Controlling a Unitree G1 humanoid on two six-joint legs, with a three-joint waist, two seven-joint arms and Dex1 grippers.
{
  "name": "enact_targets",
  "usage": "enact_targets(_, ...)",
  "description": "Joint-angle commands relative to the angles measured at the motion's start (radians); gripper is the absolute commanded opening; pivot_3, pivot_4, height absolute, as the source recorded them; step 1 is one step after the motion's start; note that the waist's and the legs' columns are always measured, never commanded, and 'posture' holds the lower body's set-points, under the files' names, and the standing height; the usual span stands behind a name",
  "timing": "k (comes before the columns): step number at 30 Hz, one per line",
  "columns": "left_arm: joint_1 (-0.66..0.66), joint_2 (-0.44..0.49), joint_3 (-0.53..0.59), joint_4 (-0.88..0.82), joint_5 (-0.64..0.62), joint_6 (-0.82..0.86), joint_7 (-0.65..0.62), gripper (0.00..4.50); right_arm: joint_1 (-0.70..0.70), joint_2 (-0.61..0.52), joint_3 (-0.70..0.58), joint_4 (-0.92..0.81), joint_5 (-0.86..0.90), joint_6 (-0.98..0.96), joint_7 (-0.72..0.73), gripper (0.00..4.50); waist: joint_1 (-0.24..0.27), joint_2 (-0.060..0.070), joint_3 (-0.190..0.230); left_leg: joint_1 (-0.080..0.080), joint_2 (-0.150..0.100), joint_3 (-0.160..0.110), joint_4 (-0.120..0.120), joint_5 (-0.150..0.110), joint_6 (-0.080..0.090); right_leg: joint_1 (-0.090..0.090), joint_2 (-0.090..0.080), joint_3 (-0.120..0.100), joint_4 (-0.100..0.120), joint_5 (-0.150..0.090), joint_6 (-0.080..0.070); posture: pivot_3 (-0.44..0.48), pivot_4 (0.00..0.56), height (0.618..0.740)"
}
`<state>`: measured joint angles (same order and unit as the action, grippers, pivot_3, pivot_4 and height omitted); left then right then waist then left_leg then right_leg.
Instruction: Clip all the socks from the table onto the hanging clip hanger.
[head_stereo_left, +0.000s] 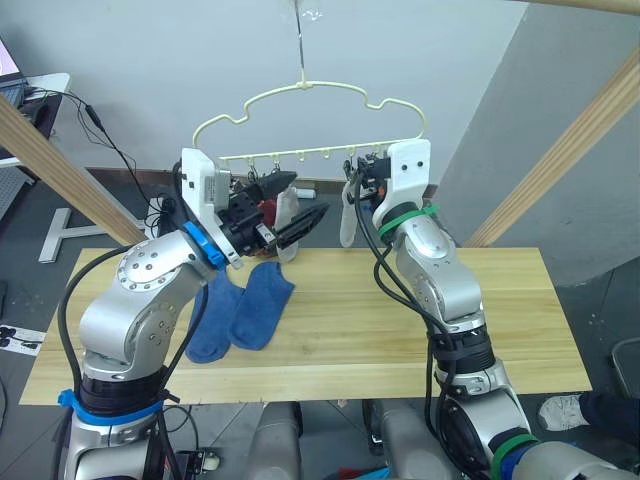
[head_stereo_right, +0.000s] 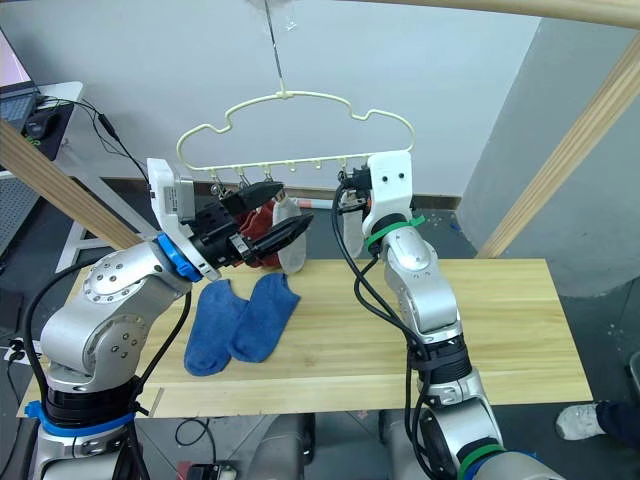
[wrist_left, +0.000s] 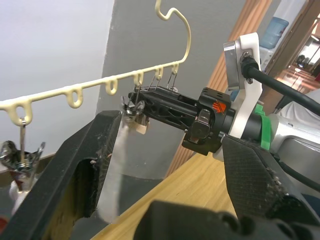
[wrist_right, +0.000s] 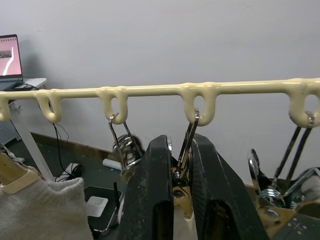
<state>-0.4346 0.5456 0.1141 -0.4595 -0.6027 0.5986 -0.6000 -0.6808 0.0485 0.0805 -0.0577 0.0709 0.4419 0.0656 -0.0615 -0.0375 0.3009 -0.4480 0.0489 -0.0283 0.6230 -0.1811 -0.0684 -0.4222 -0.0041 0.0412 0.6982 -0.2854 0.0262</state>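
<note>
Socks were split between the table (head_stereo_left: 400, 320) and the clip hanger (head_stereo_left: 310, 100), which hung by its metal hook above the table's far edge. Two blue socks (head_stereo_left: 240, 305) lay side by side on the left part of the light wood tabletop, near my left arm, overlapping a little along their inner edges. On the hanger, a rust red sock (head_stereo_right: 262, 232) hung from a clip toward the left, with a light grey sock (head_stereo_right: 288, 240) just to its right, and another light grey sock (head_stereo_left: 348, 215) hung further right beside my right wrist. My left gripper (head_stereo_left: 290, 205) was raised in front of the hanging red and grey socks, its two black fingers spread apart with nothing between them. My right gripper (wrist_right: 181, 165) was up at the hanger's lower bar, its fingers squeezed against a small metal clip (wrist_right: 184, 150) that dangled from one of the bar's loops. In the right wrist view, neighbouring clips hung from loops on either side, and a patch of grey knit showed nearby.
</note>
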Motion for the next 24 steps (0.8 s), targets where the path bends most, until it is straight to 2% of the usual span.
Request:
enact_targets(1, 0.018, -0.001, -0.019, -0.04, 0.023, -0.03, 0.002, 3.66, -0.012, -0.024, -0.026, -0.05, 0.048, 0.023, 0.055, 0.13, 0.002, 0.0, 0.0, 0.0, 0.0, 0.0, 0.0, 0.0, 0.0, 0.0, 0.0, 0.0, 0.0, 0.0, 0.0, -0.033, 0.294, 0.74)
enact_targets(6, 0.065, 0.005, -0.07, -0.044, 0.068, -0.031, -0.003, 3.66, -0.017, -0.078, -0.03, -0.095, 0.137, 0.144, 0.164, 0.13, 0.004, 0.0, 0.0, 0.0, 0.0, 0.0, 0.0, 0.0, 0.0, 0.0, 0.0, 0.0, 0.0, 0.0, 0.0, -0.033, 0.294, 0.74)
enact_targets(9, 0.15, 0.022, -0.074, -0.015, 0.104, -0.004, 0.017, 3.66, -0.013, -0.097, -0.046, -0.139, 0.182, 0.209, 0.189, 0.13, 0.001, 0.0, 0.0, 0.0, 0.0, 0.0, 0.0, 0.0, 0.0, 0.0, 0.0, 0.0, 0.0, 0.0, 0.0, -0.033, 0.294, 0.74)
enact_targets(13, 0.302, 0.046, -0.089, 0.106, 0.245, -0.025, 0.086, 3.66, 0.0, -0.144, -0.082, -0.198, 0.252, 0.327, 0.22, 0.13, 0.004, 0.0, 0.0, 0.0, 0.001, 0.0, 0.0, 0.0, 0.0, 0.0, 0.0, 0.0, 0.0, 0.0, 0.0, -0.033, 0.294, 0.74)
enact_targets(14, 0.322, 0.044, -0.095, 0.139, 0.271, -0.046, 0.095, 3.66, -0.001, -0.157, -0.087, -0.203, 0.264, 0.346, 0.229, 0.13, 0.004, 0.0, 0.0, 0.0, 0.001, 0.0, 0.0, 0.0, 0.0, 0.0, 0.0, 0.0, 0.0, 0.0, 0.0, -0.069, 0.281, 0.74)
enact_targets(15, 0.34, 0.041, -0.107, 0.176, 0.297, -0.065, 0.1, 3.66, -0.002, -0.172, -0.09, -0.21, 0.275, 0.364, 0.239, 0.13, 0.004, 0.0, 0.0, 0.0, 0.0, 0.0, 0.0, 0.0, 0.0, 0.0, 0.0, 0.0, 0.0, 0.0, 0.0, -0.069, 0.281, 0.74)
enact_targets(16, 0.354, 0.032, -0.118, 0.215, 0.32, -0.096, 0.099, 3.83, -0.004, -0.187, -0.092, -0.215, 0.284, 0.379, 0.249, 0.13, 0.004, 0.0, 0.0, 0.0, 0.0, 0.0, 0.0, 0.0, 0.0, 0.0, 0.0, 0.0, 0.0, 0.0, 0.0, -0.069, 0.281, 0.74)
enact_targets(19, 0.347, 0.001, -0.154, 0.329, 0.383, -0.169, 0.106, 4.47, -0.02, -0.222, -0.096, -0.214, 0.299, 0.405, 0.265, 0.13, 0.009, 0.0, 0.0, 0.0, 0.0, 0.0, 0.0, 0.0, 0.0, 0.0, 0.0, 0.0, -0.001, 0.0, 0.0, -0.083, 0.286, 0.74)
enact_targets(24, 0.259, -0.084, -0.202, 0.558, 0.47, -0.295, 0.131, 4.47, -0.041, -0.241, -0.103, -0.194, 0.299, 0.414, 0.26, 0.13, 0.009, 0.0, 0.0, 0.0, 0.0, 0.001, 0.001, 0.0, 0.001, 0.0, 0.0, 0.0, -0.001, 0.0, 0.0, -0.094, 0.292, 0.74)
